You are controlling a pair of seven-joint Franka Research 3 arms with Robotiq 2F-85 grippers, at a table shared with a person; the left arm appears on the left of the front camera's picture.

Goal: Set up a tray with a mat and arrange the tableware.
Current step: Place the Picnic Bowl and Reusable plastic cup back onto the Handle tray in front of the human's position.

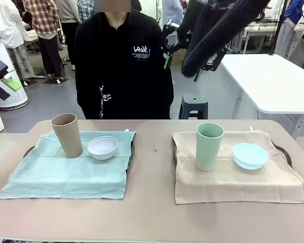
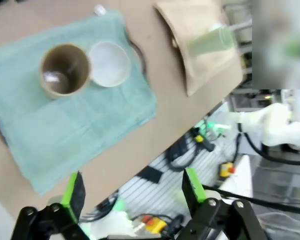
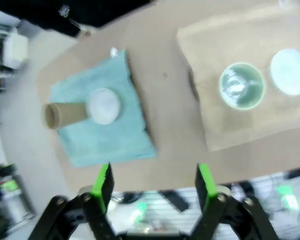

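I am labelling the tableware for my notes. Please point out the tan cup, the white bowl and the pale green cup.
tan cup [image 1: 67,136], front view, on its outer wall.
white bowl [image 1: 102,146], front view, on its inside.
pale green cup [image 1: 209,149], front view, on its outer wall.

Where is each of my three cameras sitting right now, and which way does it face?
Front: fixed on the robot's side, facing the person across the table; right arm overhead.
Left wrist: high, looking down at the tan cup and white bowl; left gripper open.
Right wrist: high, looking down at both mats; right gripper open.
Shared: tan cup, white bowl, pale green cup.
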